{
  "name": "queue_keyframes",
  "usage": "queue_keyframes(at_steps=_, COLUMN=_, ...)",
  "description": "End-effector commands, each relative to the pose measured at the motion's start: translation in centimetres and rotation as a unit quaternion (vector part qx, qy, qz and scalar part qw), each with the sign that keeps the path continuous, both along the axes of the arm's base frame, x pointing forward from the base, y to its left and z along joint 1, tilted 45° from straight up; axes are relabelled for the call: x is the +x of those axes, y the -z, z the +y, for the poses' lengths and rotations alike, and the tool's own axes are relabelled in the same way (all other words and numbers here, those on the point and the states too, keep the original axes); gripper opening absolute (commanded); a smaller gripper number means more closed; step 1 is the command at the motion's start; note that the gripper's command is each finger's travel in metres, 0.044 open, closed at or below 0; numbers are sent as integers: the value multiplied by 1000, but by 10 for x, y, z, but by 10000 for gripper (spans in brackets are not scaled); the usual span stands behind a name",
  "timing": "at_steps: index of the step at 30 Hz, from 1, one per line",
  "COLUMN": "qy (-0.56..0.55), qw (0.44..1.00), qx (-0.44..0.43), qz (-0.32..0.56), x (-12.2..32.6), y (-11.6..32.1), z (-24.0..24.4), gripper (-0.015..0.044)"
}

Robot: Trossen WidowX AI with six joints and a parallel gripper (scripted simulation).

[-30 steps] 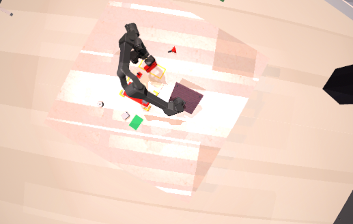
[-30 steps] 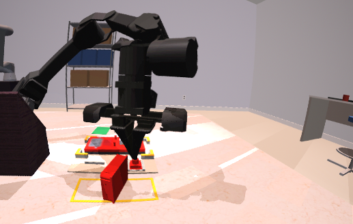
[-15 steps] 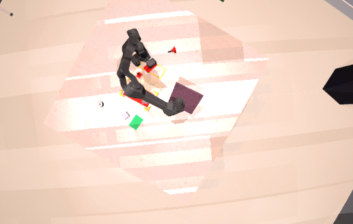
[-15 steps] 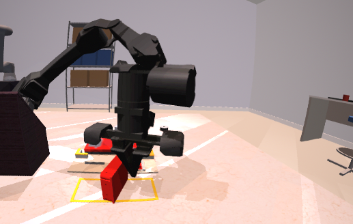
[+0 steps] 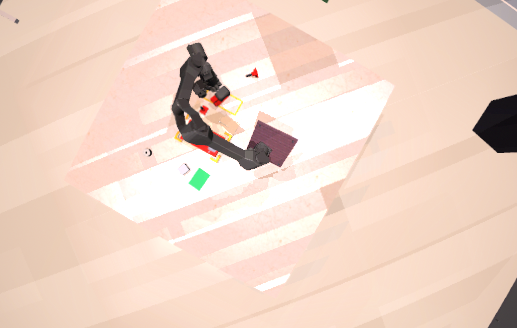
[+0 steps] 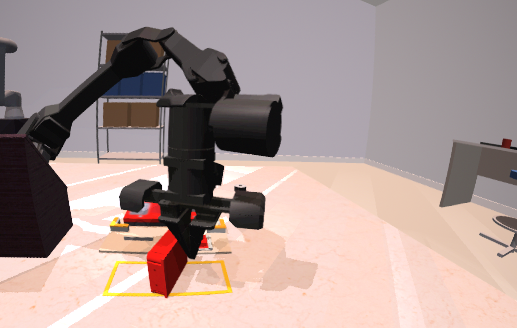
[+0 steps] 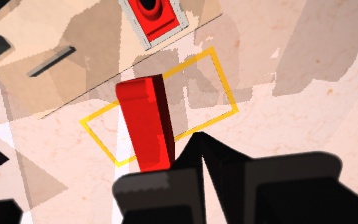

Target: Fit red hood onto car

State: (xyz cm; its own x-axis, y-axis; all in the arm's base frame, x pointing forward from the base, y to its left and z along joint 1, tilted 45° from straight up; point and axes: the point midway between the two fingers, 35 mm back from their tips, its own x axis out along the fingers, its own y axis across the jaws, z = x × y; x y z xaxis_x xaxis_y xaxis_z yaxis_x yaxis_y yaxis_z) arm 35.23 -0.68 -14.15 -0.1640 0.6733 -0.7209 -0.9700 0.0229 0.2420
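Observation:
The red hood point(image 5: 216, 100) point(image 6: 163, 267) point(image 7: 143, 125) stands on edge, roof not level, inside the yellow outline on the table. My gripper point(image 6: 193, 256) point(image 7: 198, 136) is shut and empty. Its fingertips are low, close beside the hood; the wrist view shows them just right of its near end, and whether they touch it I cannot tell. The red chassis point(image 5: 207, 149) point(image 6: 134, 218) sits between the yellow jig corners point(image 5: 215, 158) point(image 6: 119, 225), behind the hood in the exterior view. The arm and gripper hide much of it, and its pegs cannot be made out.
The yellow outline point(image 6: 228, 277) point(image 7: 224, 80) surrounds the hood's base. A small red part with a black knob point(image 7: 153, 20) is on the tan board point(image 6: 112, 247). A dark box point(image 5: 281, 145) point(image 6: 7, 200) stands at the arm's base. A green sheet point(image 5: 199, 179) and wheel point(image 5: 148, 152) lie beyond the chassis.

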Motion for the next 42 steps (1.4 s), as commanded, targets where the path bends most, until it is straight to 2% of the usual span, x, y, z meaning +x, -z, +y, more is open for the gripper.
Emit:
queue_keyframes(at_steps=1, qy=2, qw=1000, qx=2, qz=2, x=-3, y=0, z=1, gripper=0)
queue_keyframes(at_steps=42, qy=2, qw=1000, qx=2, qz=2, x=-21, y=-5, z=0, gripper=0)
